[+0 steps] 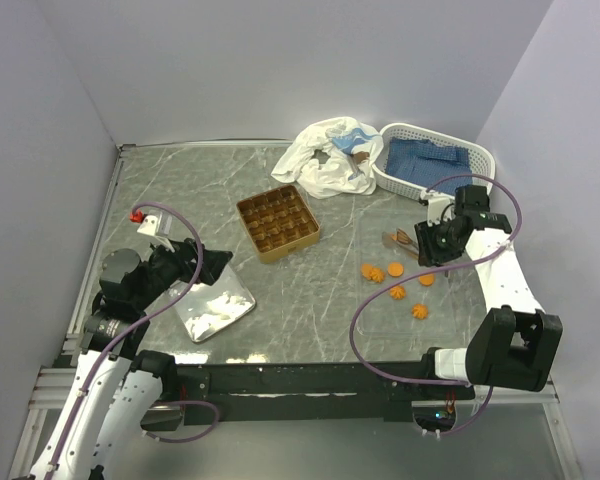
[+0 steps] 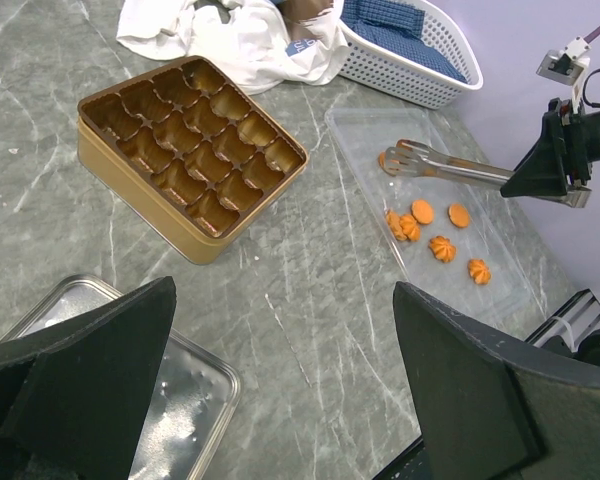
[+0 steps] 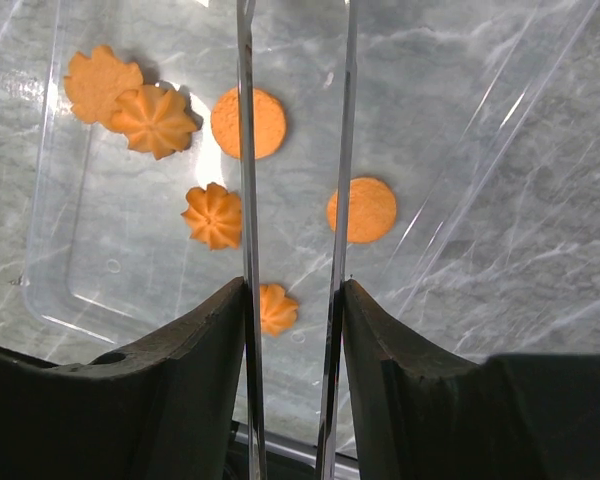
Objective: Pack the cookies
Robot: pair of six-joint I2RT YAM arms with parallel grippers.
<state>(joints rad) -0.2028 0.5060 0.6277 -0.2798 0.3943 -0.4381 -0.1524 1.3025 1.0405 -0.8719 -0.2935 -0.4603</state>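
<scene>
Table (image 1: 180,190) is grey marble, walled at left, back and right, with its near edge at the arm bases.
White basket (image 1: 430,160) holding blue cloth sits in the back-right corner. A crumpled white bag (image 1: 325,155) lies just left of it, touching.
Square divided tin (image 2: 190,155) is mid-table, turned diagonal to the table edges, open side up.
Metal tray (image 2: 195,400) is front-left, near the left arm, with white glare on it.
Clear tray (image 2: 370,135) is right of centre. Its long axis runs from the basket side towards the near edge. A bare strip of table separates it from the tin.
Left end effector (image 2: 283,290) is released, fingers spread wide. It sits over the gap between metal tray and tin.
Right end effector (image 3: 293,290) is clenched on the tongs (image 2: 450,165). Both tong arms run straight out between its fingers. The tongs' long axis points from the right wall towards the tin, tips over the far end of the clear tray. There's an orange bit at the tips; can't tell whether it's gripped.
Cookies (image 3: 213,215) all lie flat in the clear tray, scattered along its length. They're round, so no long axis. Some are plain discs and some fluted. Two overlap at one edge; the rest are apart.
</scene>
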